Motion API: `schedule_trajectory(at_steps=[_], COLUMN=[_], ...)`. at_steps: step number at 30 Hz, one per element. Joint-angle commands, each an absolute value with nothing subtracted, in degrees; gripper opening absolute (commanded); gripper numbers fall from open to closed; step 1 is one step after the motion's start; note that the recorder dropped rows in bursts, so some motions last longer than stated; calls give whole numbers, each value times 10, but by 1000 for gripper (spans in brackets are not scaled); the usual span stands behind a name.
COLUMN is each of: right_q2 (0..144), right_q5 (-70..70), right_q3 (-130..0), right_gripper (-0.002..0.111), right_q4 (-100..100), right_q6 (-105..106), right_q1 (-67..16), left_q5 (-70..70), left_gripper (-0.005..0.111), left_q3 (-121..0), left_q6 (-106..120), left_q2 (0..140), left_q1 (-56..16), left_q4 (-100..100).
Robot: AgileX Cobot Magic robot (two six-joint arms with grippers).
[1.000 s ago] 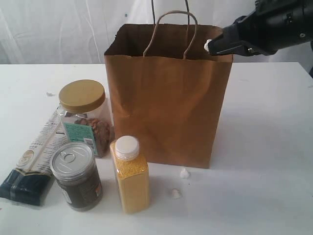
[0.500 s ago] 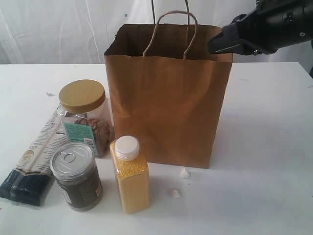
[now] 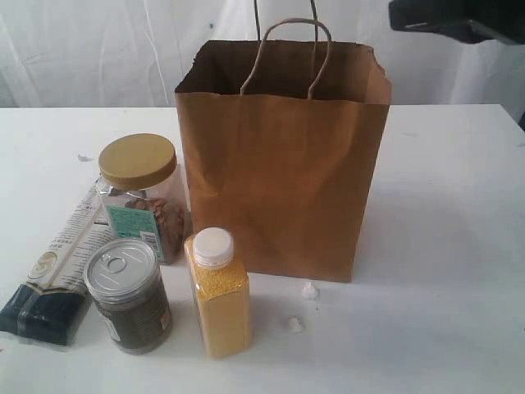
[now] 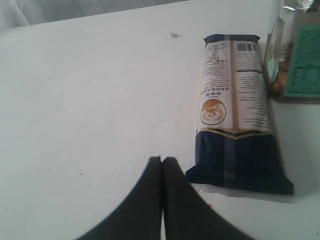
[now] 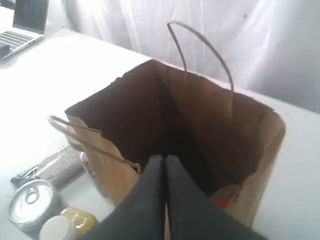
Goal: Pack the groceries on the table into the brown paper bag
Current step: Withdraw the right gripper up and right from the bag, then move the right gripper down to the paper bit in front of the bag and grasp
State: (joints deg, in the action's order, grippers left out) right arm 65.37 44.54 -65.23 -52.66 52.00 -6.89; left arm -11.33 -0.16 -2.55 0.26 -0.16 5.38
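The brown paper bag (image 3: 279, 180) stands open in the middle of the table (image 3: 443, 246). To its left are the tan-lidded clear jar (image 3: 139, 193), the silver-lidded dark jar (image 3: 127, 291), the yellow bottle (image 3: 217, 291) and the long white-and-navy packet (image 3: 53, 279). My right gripper (image 3: 395, 18) is shut and empty, high above the bag's right rim. In the right wrist view it (image 5: 163, 159) hangs over the bag's mouth (image 5: 200, 115), where an orange-labelled pouch (image 5: 227, 197) lies inside. My left gripper (image 4: 162, 160) is shut on nothing, low over the table beside the packet (image 4: 235, 115). The carton is out of view.
Two small white scraps (image 3: 309, 290) lie on the table in front of the bag. A laptop (image 5: 27, 20) sits at the far edge in the right wrist view. A white curtain hangs behind the table.
My right gripper has risen up and to the right, away from the bag's right rim. A white thing at its tip one second ago no longer shows.
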Motion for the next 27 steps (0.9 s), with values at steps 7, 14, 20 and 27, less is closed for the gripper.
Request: schedule_trajectory(at_steps=[7, 14, 20, 27], right_q2=[385, 345, 363, 435], right_q5=[131, -102, -169, -29], right_q3=[-388, -259, -207, -232], right_gripper=[0, 0, 0, 0], right_q4=[-266, -275, -278, -267], right_q6=[369, 354, 264, 237], right_q1=[-69, -69, -69, -90], left_q5=[-111, -111, -111, -111], left_gripper=[0, 0, 0, 0], left_q3=[0, 0, 0, 0], left_q6=[-28, -28, -28, -28], left_q2=[0, 0, 0, 0], left_q1=[-1, -1, -1, -1], left_q4=[52, 52, 52, 52])
